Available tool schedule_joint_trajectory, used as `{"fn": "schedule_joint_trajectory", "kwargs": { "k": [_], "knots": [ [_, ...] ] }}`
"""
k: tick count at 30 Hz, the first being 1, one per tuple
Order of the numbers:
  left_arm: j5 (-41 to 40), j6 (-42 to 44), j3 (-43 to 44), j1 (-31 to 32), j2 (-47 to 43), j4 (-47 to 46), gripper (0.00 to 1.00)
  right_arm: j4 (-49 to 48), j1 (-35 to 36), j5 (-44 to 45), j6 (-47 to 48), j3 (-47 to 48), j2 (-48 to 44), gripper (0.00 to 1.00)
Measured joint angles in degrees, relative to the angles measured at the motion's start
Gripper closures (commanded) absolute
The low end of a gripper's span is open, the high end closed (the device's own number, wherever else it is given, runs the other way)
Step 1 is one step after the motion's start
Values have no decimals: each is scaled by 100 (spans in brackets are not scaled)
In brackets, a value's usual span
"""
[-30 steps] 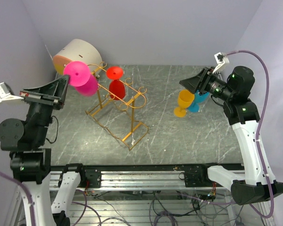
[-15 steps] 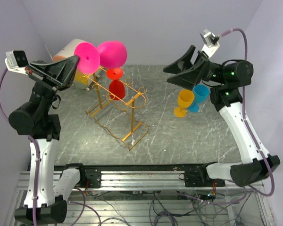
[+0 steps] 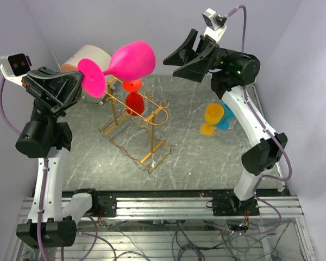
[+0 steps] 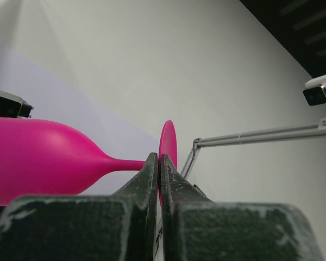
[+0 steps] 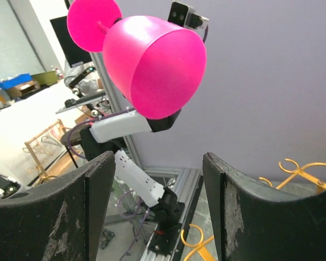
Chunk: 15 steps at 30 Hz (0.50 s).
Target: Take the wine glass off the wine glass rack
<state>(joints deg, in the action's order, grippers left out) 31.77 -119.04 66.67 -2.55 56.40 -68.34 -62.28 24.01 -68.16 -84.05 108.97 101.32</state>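
My left gripper [image 3: 82, 86] is shut on the round foot of a pink wine glass [image 3: 131, 60] and holds it high in the air, lying sideways with the bowl toward the right; the same pink wine glass shows in the left wrist view [image 4: 38, 160] and the right wrist view [image 5: 152, 65]. The gold wire wine glass rack [image 3: 135, 126] stands on the table below, with a red wine glass [image 3: 134, 98] hanging upside down in it. My right gripper [image 3: 171, 55] is open and empty, raised high, just right of the pink bowl.
A yellow glass [image 3: 212, 118] and a blue glass [image 3: 227, 117] stand upright on the dark marble table [image 3: 206, 157] at the right. A round cream-and-orange drum [image 3: 81, 58] lies at the back left behind the rack. Purple walls close the sides.
Both arms have risen. My left gripper turned the pink glass so that its bowl points right. My right gripper swung up and left, away from the yellow and blue glasses, toward the bowl.
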Motion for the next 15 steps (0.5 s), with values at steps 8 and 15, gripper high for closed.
{"fn": "schedule_joint_trajectory", "kwargs": {
  "k": [8, 15],
  "knots": [
    [20, -61, -48, 2, -103, -133, 93, 575, 522, 48, 656, 437, 39, 36],
    [50, -59, -343, 2, -153, -129, 93, 852, 892, 138, 962, 640, 72, 37]
  ]
}}
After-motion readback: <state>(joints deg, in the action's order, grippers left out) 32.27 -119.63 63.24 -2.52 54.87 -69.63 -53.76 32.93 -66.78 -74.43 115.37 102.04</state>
